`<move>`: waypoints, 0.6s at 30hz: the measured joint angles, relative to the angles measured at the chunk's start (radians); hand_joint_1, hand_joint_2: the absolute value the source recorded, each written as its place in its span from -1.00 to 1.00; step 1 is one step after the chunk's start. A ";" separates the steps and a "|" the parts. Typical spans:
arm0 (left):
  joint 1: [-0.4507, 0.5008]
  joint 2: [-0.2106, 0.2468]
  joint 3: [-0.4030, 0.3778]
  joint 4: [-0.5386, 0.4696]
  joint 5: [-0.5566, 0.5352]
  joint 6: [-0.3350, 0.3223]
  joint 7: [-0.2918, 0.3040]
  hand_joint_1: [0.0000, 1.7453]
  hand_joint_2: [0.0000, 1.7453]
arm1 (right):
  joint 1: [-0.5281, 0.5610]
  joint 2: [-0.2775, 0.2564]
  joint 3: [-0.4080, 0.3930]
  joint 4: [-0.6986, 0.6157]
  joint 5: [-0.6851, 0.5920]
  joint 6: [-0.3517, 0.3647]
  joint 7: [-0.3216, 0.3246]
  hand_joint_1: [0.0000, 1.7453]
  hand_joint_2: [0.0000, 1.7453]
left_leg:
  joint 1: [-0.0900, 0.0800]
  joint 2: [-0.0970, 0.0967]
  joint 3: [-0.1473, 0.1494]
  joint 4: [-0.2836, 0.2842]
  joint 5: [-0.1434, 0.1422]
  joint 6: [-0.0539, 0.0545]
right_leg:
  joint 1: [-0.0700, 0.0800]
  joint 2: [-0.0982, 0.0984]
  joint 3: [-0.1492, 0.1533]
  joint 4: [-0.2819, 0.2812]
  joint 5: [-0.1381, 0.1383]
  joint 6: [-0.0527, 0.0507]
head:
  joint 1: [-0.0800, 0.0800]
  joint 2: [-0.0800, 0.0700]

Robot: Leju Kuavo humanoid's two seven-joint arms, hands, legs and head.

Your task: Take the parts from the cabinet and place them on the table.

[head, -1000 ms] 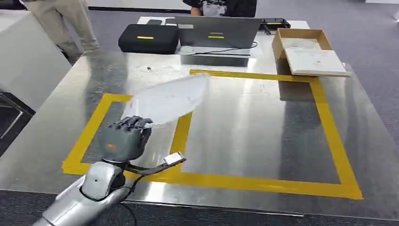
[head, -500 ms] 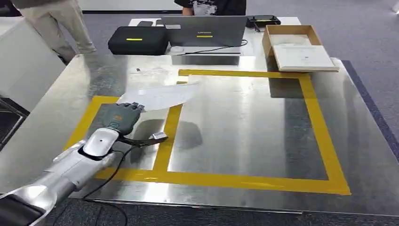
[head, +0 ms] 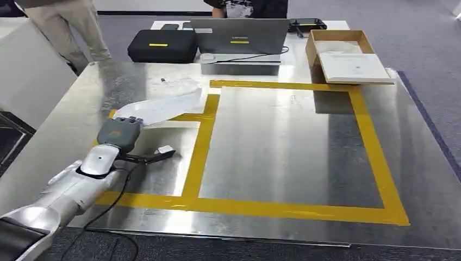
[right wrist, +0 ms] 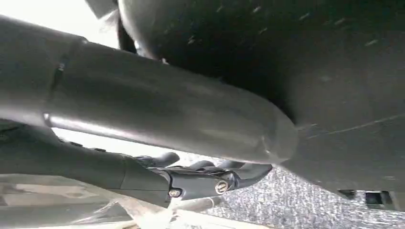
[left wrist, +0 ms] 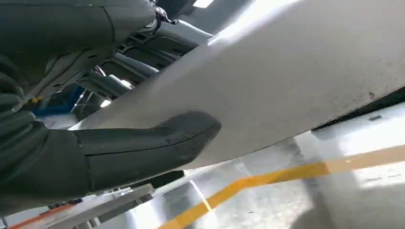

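White flat part lower than half a second ago, far end now near or touching the tabletop, still pinched at the near end by the left robot hand, thumb pressed flat under it. Just beyond the robot hand, yellow tape. Placement likely almost done, release pending. Right robot hand hanging, seemingly holding nothing, fingers loosely curled.

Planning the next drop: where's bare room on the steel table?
Free: inside the large yellow tape rectangle, bare steel table throughout. Tighter: the small left tape box, where the left hand holds the translucent white plastic part. Crowded: far edge, with black case, grey laptop, cardboard box.
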 joint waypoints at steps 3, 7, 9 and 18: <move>0.000 0.000 0.010 0.006 -0.003 0.011 0.002 1.00 1.00 | 0.000 0.003 0.001 0.000 0.003 0.006 0.002 -1.00 -1.00 | 0.000 0.000 0.000 0.000 0.000 0.000 | 0.000 0.000 0.001 -0.001 0.001 0.000 | 0.000 0.000; -0.002 0.001 0.013 0.010 0.003 0.049 0.011 -1.00 1.00 | -0.002 0.004 0.010 -0.002 0.011 0.013 0.008 -1.00 -1.00 | -0.001 0.000 0.000 0.000 0.000 0.000 | -0.001 -0.001 0.001 -0.003 0.002 0.001 | 0.000 0.000; -0.004 -0.003 0.032 0.010 0.055 0.053 -0.043 -1.00 1.00 | -0.002 0.006 0.010 -0.002 0.008 0.014 0.011 -1.00 -1.00 | -0.001 0.000 0.000 0.000 0.000 0.000 | -0.001 -0.001 0.002 -0.003 0.002 0.001 | 0.000 0.000; -0.006 -0.022 0.100 0.010 0.100 0.077 -0.094 -1.00 -1.00 | -0.002 0.008 0.010 -0.003 0.002 0.014 0.011 -1.00 -1.00 | -0.001 0.000 0.000 0.000 0.000 0.000 | -0.001 -0.001 0.002 -0.004 0.002 0.002 | 0.000 0.000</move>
